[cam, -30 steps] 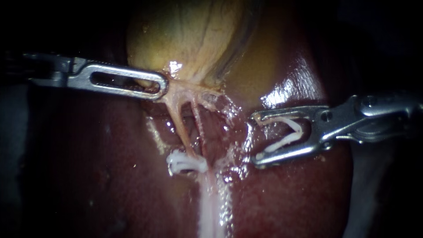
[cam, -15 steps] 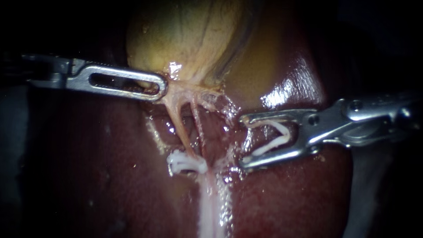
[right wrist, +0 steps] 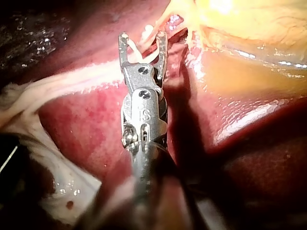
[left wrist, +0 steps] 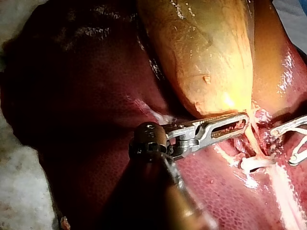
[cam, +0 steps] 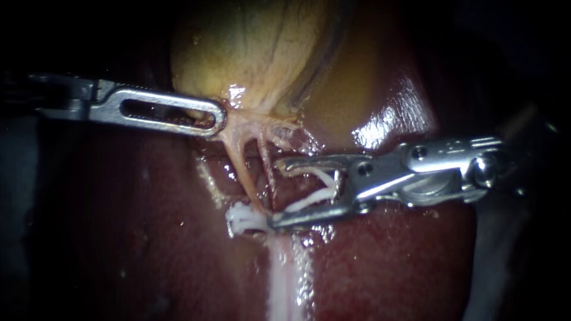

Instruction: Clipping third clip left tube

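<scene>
Left tool: the jaws are pressed together on the neck of the gallbladder and pinch tissue there. In my judgement this grip is there to draw the neck aside and keep the strands below it taut and apart for clipping.

Left tube: it runs from the gallbladder neck down across the liver, bare along most of its length. White placed clips sit at its lower end. A thinner tube lies just beside it, on the right tool's side.

Right tool: the jaws stand wide apart and carry a white loaded clip, unclosed, seated between them. The lower jaw tip is just beside the placed clips. The upper tip is level with the thinner tube. The right wrist view shows pale strands between the jaw tips, but I cannot tell whether the left tube itself lies inside the jaws.

Assessment: this is the approach stage, and the clip is not yet closed. Closing it here risks catching the thinner tube or fouling the placed clips.
</scene>
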You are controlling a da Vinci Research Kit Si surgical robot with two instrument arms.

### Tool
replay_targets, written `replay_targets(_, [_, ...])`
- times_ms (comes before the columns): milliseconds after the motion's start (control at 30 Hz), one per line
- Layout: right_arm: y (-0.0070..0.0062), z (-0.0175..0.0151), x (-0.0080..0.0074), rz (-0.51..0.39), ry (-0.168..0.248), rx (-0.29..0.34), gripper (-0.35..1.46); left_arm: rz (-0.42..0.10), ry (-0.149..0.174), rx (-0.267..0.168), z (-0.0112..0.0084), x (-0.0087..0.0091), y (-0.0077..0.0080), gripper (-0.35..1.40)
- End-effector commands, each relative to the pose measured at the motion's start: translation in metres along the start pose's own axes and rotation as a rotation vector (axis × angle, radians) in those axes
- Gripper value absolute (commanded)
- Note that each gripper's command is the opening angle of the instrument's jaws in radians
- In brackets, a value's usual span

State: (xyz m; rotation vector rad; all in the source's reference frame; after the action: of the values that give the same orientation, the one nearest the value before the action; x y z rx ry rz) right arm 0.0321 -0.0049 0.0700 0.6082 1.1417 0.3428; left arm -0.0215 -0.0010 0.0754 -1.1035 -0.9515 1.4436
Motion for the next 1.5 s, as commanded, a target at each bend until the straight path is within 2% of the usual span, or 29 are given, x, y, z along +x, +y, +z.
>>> replay_targets(33, [0.0001, 0.0002, 0.0001, 0.001, 0.0, 0.001, 0.49, 0.0, 0.0, 0.001, 0.0, 0.0, 0.0, -0.35])
replay_targets(300, [0.0012, 0.0017, 0.0003, 0.003, 0.001, -0.005, 0.49, 0.0, 0.001, 0.001, 0.0001, -0.0001, 0.0002, -0.35])
replay_targets(833, [0.0022, 0.005, -0.0012, 0.036, 0.003, 0.018, 0.5, 0.004, 0.005, 0.0, 0.0002, -0.0001, 0.0006, -0.35])
replay_targets(1233, [0.0031, 0.0065, -0.0014, 0.172, 0.003, 0.059, 0.49, 0.004, 0.009, 0.004, 0.0004, -0.0002, 0.0009, -0.35])
replay_targets(1500, [0.0038, 0.0076, -0.0014, 0.237, 0.042, 0.107, 0.48, 0.004, 0.009, 0.004, 0.0004, -0.0002, 0.0009, -0.35])
